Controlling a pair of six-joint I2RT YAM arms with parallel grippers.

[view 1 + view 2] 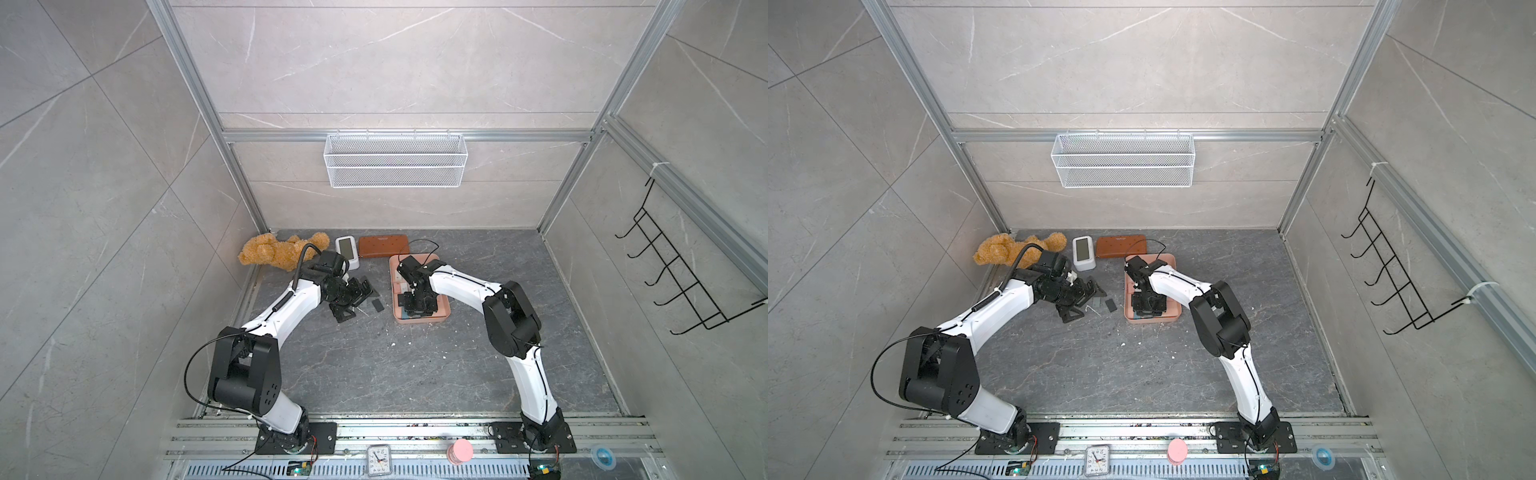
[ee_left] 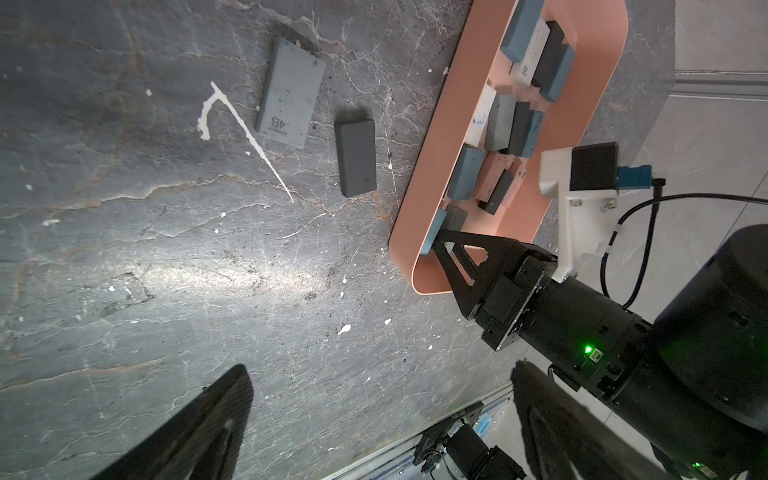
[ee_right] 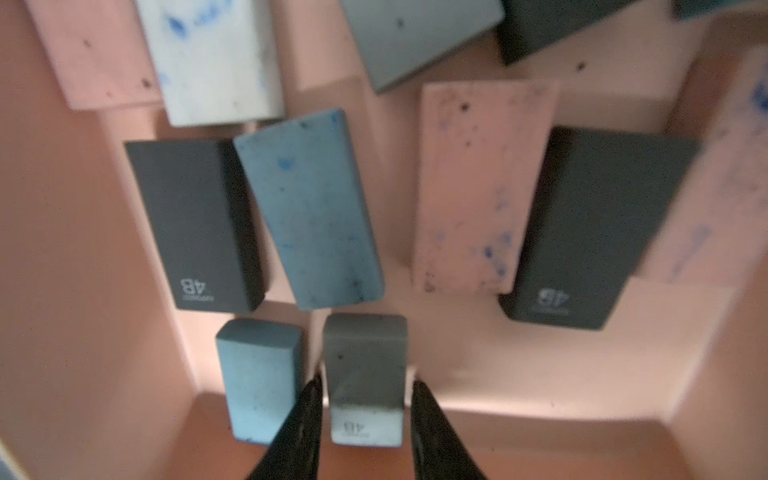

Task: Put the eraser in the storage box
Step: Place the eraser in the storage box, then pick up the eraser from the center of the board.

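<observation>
1. Nearest, at the near end of the storage box (image 2: 444, 137), a grey eraser (image 3: 365, 374) is being bracketed by the right jaws. It is already down inside the box, just beside a blue eraser (image 3: 259, 382).
2. A thin bright gap is being shown in the right wrist view between each jaw and the eraser's side, so the right jaws are being read as parted and not pressing on it.
3. The deciding relation is being judged thus: the eraser's long axis is being aligned straight out along the line of the jaws, and only its short width is being spanned. A straight withdrawal up and back is therefore being called for, with no sideways drift towards the blue neighbour.
4. At much the same depth across the counter (image 1: 374, 374), the left jaws are being held wide apart over bare stone, and nothing is being gripped between them.
5. A little farther off, a dark eraser (image 2: 356, 157) and a flat grey eraser (image 2: 291, 89) stamped 4B are being carried by the counter. Both are outside the box, between the left jaws and the box's long wall.
6. The left arm (image 1: 291, 303) is being judged the nearer to both, and their long axes are being laid roughly along that wall.
7. Farthest, deeper in the box, further erasers (image 2: 500, 122) in blue, white, pink and dark grey are being shown packed close together.
</observation>
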